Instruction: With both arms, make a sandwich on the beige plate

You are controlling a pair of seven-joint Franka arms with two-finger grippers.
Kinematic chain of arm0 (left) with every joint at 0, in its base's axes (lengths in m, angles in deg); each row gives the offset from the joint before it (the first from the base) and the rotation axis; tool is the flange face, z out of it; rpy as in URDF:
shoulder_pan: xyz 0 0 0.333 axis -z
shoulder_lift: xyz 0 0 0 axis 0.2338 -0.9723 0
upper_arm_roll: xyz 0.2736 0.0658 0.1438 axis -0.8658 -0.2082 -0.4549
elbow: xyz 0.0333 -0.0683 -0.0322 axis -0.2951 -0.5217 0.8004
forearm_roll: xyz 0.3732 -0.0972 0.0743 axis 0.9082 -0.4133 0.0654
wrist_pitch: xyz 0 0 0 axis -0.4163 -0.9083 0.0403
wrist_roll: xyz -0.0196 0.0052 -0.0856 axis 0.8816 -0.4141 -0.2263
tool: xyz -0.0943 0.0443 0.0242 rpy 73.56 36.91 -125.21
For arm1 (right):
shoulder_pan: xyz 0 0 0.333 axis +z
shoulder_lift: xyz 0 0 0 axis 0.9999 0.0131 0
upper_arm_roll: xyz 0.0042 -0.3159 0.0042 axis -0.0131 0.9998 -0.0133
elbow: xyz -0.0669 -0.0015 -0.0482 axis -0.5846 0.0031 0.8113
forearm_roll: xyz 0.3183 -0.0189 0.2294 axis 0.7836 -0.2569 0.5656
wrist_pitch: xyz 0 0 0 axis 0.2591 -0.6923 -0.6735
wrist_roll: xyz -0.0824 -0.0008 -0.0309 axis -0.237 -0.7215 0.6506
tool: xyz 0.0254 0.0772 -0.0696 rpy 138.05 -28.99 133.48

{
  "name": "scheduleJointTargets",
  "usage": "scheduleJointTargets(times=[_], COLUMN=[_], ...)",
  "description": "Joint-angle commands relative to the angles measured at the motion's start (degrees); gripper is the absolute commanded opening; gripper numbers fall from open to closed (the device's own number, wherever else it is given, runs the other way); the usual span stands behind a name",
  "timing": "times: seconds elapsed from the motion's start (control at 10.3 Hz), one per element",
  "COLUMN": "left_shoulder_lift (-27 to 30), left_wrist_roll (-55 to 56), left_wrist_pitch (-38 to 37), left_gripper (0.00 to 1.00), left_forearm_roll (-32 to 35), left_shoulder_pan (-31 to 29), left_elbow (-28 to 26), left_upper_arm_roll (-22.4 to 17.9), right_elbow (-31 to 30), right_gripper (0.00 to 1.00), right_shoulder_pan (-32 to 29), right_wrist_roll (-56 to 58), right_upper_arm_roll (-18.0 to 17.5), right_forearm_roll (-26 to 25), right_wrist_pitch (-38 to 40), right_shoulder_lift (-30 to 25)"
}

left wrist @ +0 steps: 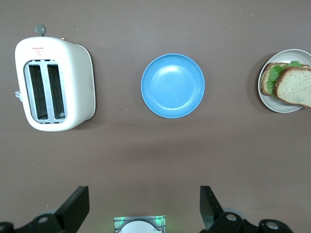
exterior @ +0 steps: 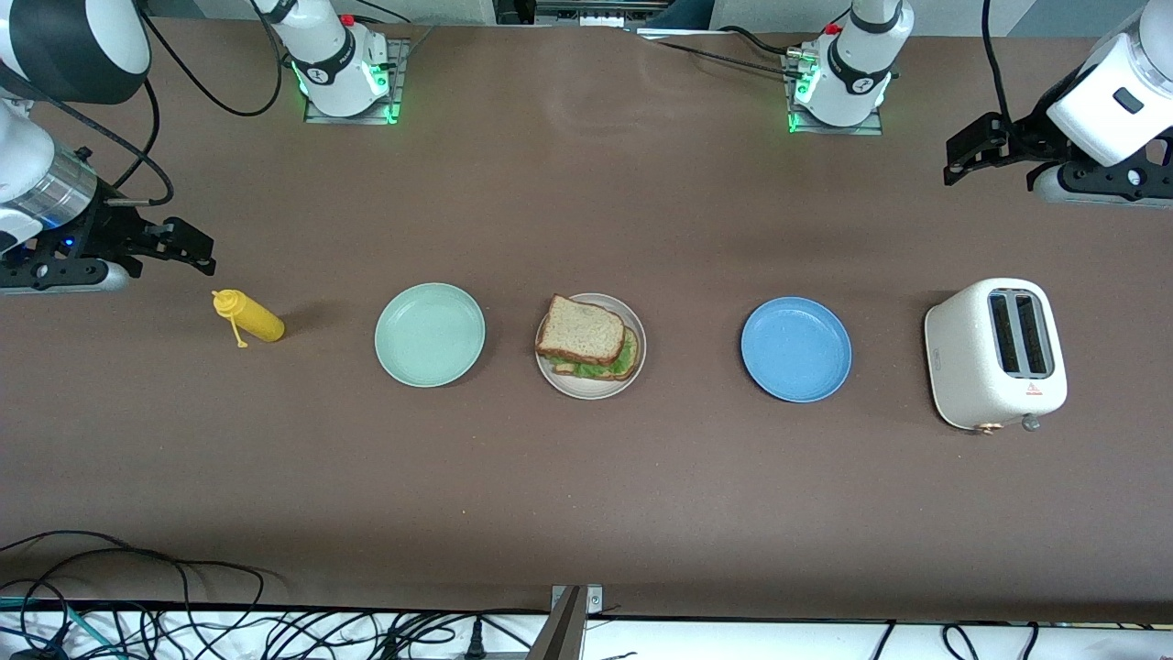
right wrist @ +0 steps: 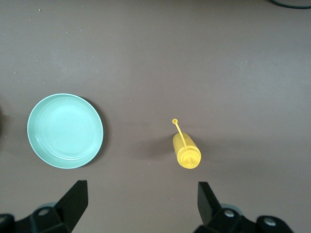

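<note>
The sandwich [exterior: 587, 344] is sitting assembled on the beige plate [exterior: 627, 324] in the middle of the desk [exterior: 586, 495], its top bread slice lying askew over the green lettuce. The plate is resting between a mint green plate [exterior: 429, 334] and a blue plate [exterior: 795, 348]. The left gripper [exterior: 960, 163] is hanging with fingers spread and empty above the desk's left-arm end, near a white toaster [exterior: 995, 354]. The right gripper [exterior: 192, 253] is hovering with fingers likewise apart and empty near a yellow squeeze bottle [exterior: 249, 317].
</note>
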Motion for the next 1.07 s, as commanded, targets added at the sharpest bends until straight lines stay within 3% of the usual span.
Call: scheduleJointTargets(times=[0.0,0.29,0.97], left_shoulder_lift=[0.56,1.18,3.29], left_wrist_roll=[-1.73,-9.54,-8.94], left_wrist_pitch=[-1.11,-3.48,-8.31], left_gripper=[1.00,1.00,1.00], left_forearm_roll=[-0.88,-1.32,-1.41], left_shoulder_pan=[-0.20,-1.34,-2.31], left_elbow=[0.58,0.49,1.10], left_upper_arm_roll=[0.05,-0.56,-0.39], right_elbow=[1.04,1.04,1.13], right_gripper=[1.00,1.00,1.00], right_shoulder_pan=[-0.39,-0.39,-0.48], right_wrist_roll=[0.77,0.68,1.03], right_upper_arm_roll=[-0.15,-0.15,-0.15], right_forearm_roll=[0.97,1.06,0.97], right_wrist_pitch=[1.13,1.13,1.13], right_shoulder_lift=[0.47,0.47,0.47])
